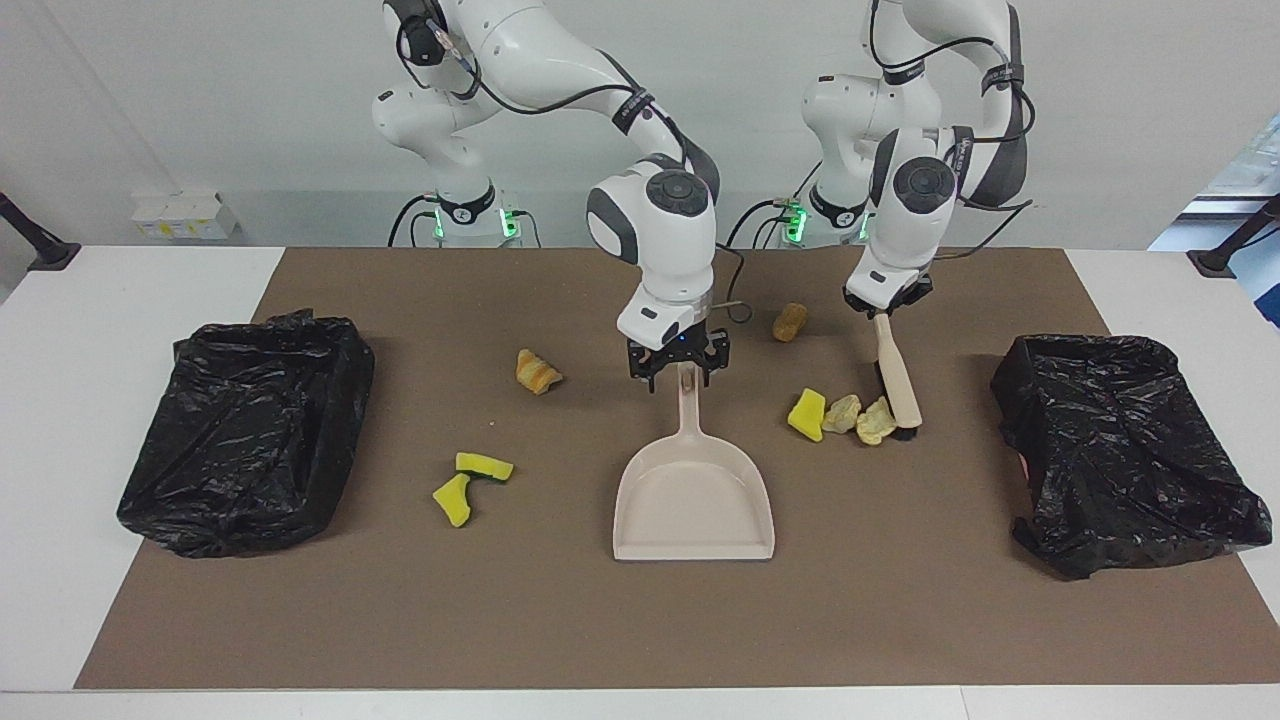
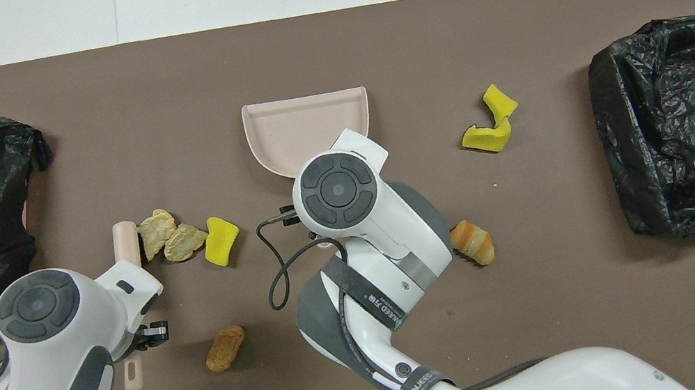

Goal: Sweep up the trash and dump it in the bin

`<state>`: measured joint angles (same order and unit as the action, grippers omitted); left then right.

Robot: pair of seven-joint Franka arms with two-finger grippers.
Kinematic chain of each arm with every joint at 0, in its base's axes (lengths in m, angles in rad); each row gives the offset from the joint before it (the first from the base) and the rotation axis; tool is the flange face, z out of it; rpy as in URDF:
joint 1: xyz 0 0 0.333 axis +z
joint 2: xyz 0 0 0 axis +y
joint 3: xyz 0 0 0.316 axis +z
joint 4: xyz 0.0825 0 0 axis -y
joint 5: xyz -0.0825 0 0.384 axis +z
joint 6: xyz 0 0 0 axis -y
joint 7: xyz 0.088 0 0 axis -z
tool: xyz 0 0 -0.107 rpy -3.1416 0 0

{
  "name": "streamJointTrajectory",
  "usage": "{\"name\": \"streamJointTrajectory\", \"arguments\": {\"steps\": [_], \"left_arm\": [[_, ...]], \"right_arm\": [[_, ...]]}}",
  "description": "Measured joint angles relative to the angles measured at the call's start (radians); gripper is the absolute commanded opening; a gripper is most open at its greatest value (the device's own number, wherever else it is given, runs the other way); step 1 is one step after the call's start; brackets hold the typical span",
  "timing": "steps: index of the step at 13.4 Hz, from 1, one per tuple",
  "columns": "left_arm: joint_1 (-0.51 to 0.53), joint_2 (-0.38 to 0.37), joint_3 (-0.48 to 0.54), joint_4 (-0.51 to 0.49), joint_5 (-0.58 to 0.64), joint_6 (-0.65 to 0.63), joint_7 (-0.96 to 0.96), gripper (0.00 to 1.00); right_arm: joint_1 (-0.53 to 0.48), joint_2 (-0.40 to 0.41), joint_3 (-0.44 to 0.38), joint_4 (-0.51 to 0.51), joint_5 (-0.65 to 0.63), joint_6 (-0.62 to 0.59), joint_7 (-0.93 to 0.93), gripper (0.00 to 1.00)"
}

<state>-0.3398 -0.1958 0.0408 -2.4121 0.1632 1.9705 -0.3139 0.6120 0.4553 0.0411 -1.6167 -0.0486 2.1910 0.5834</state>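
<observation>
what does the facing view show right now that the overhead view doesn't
Only the facing view shows the right gripper at the dustpan handle. Only the overhead view hides that handle under the right arm. Both show the trash bunched beside the brush, and two black bins.

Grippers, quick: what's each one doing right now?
Left gripper: shut on the brush.
Right gripper: at the dustpan handle's end; mostly open; whether it is closing cannot be told.
</observation>
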Motion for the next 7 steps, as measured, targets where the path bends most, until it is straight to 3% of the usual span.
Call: {"name": "streamJointTrajectory", "arguments": {"steps": [3, 7], "left_arm": [[-0.035, -0.004, -0.001, 0.011, -0.006, -0.028, 0.002, 0.0], [-0.049, -0.059, -0.004, 0.072, -0.01, -0.244, -0.062, 0.0]], "right_arm": [[0.014, 0.015, 0.0, 0.006, -0.011, 0.023, 0.0, 0.55], [0.02, 0.032, -0.001, 0.005, -0.027, 0.028, 0.0, 0.29]]}}
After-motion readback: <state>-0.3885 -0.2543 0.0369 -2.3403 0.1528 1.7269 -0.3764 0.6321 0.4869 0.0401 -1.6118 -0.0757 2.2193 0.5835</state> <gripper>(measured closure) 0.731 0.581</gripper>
